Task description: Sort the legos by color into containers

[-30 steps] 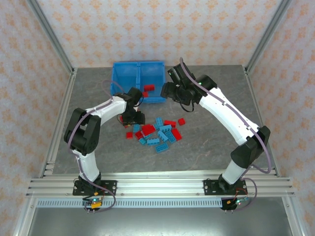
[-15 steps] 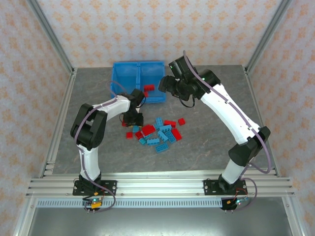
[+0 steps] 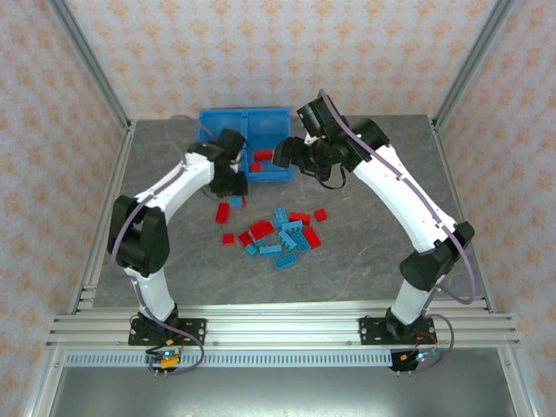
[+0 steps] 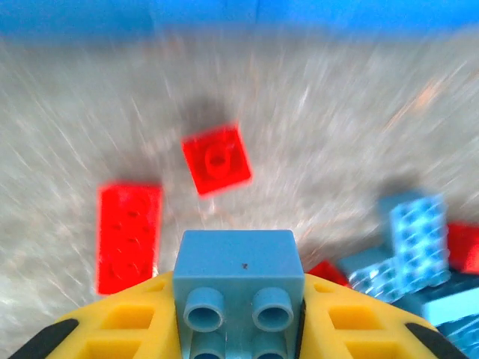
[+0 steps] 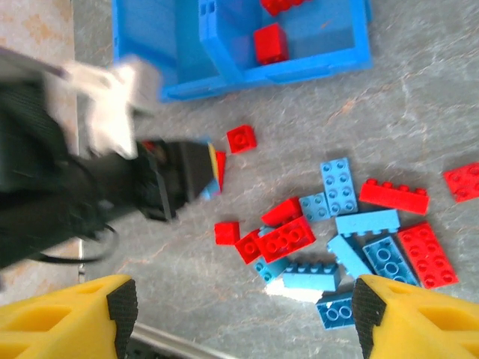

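The left gripper (image 4: 238, 329) is closed on a light blue brick (image 4: 238, 262). The brick sits studs-up between the yellow fingers (image 4: 127, 321). In the top view this gripper (image 3: 233, 191) hangs over the table (image 3: 365, 252), just in front of the near wall of the blue bin (image 3: 243, 113), between the bin and the pile of loose bricks (image 3: 280, 234). Below it on the table lie a red square brick (image 4: 217, 158) and a longer red brick (image 4: 129, 238), neither touching the gripper.

The right gripper (image 5: 245, 299) is spread wide with nothing between its fingers (image 5: 75, 314). It hovers at the near edge of the bin's right compartment (image 3: 269, 135). A few red bricks (image 5: 269, 43) lie in that compartment.
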Motion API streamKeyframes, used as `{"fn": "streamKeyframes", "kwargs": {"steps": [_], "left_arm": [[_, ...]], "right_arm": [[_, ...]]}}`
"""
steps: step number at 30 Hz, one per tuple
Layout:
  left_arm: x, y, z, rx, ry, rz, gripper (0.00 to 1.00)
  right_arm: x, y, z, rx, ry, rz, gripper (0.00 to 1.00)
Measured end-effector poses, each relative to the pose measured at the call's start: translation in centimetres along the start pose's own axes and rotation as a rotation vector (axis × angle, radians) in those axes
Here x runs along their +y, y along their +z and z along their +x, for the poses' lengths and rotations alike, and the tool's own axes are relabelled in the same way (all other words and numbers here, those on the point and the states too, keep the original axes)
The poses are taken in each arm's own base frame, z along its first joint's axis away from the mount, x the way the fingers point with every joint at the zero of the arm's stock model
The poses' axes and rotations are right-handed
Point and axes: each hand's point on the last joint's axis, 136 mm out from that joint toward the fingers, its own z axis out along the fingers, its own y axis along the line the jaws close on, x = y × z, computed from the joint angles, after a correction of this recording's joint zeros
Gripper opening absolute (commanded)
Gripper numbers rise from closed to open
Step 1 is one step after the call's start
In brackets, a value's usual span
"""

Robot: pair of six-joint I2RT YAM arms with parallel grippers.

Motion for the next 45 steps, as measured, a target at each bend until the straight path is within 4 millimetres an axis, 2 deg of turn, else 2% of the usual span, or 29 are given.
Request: {"fn": "streamKeyframes", "kwargs": {"steps": [2,4,6,8,11,14,18,21,23,27,32,34,37,40,41,43,45], "left_arm": [[0.2,-2.7,-3.4,-0.105,-0.012,0.007,0.27],[0.8,-4.7,-5.9,-0.183,-0.027,0.001,0.27],[1.5,-5.9,-7.9,-0.237,-0.044,-0.016,0.27],[2.2,-6.0,-9.7,-0.266,-0.060,-0.040,0.28],[3.2,-3.9,-12.4,-0.274,-0.082,-0.079,0.28],[4.3,0.5,-14.0,-0.233,-0.099,-0.122,0.28],[5.7,6.3,-13.9,-0.149,-0.115,-0.164,0.31],[6.2,8.8,-13.6,-0.111,-0.118,-0.179,0.37],[6.2,9.4,-13.6,-0.105,-0.117,-0.180,0.45],[6.0,9.1,-14.1,-0.118,-0.108,-0.170,0.66],[5.7,8.6,-14.4,-0.126,-0.094,-0.159,0.66],[5.4,7.8,-14.4,-0.131,-0.084,-0.143,0.66],[4.6,4.2,-14.4,-0.164,-0.074,-0.098,0.66],[3.6,-2.0,-13.3,-0.224,-0.050,-0.036,0.68],[3.3,-4.9,-12.6,-0.258,-0.039,-0.011,0.69],[2.7,-10.3,-11.0,-0.336,-0.011,0.032,0.72],[2.3,-15.3,-8.4,-0.417,0.016,0.075,0.76]], "right_arm": [[0.3,0.0,0.5,0.027,0.001,-0.019,0.77],[0.4,0.2,0.8,0.046,0.003,-0.026,0.77],[0.4,0.5,1.1,0.067,0.006,-0.025,0.77],[0.2,0.9,1.4,0.087,0.009,-0.016,0.77],[0.0,1.2,1.8,0.116,0.015,-0.005,0.77],[-0.2,0.9,2.2,0.134,0.018,0.002,0.77],[-0.4,0.7,2.5,0.144,0.022,0.013,0.77],[-0.7,0.4,2.9,0.146,0.026,0.016,0.77],[-0.8,-0.1,3.1,0.145,0.028,0.014,0.77],[-0.7,-1.1,3.4,0.131,0.029,0.006,0.77],[-1.0,-1.0,3.9,0.137,0.034,0.014,0.77],[-1.2,-0.7,3.9,0.135,0.037,0.026,0.78],[-2.1,0.2,3.9,0.121,0.050,0.068,0.78],[-3.2,1.2,4.1,0.123,0.065,0.112,0.78],[-3.5,1.5,4.2,0.126,0.068,0.123,0.78],[-3.4,2.4,4.1,0.131,0.062,0.130,0.78],[-3.0,4.0,4.3,0.146,0.042,0.138,0.78]]}}
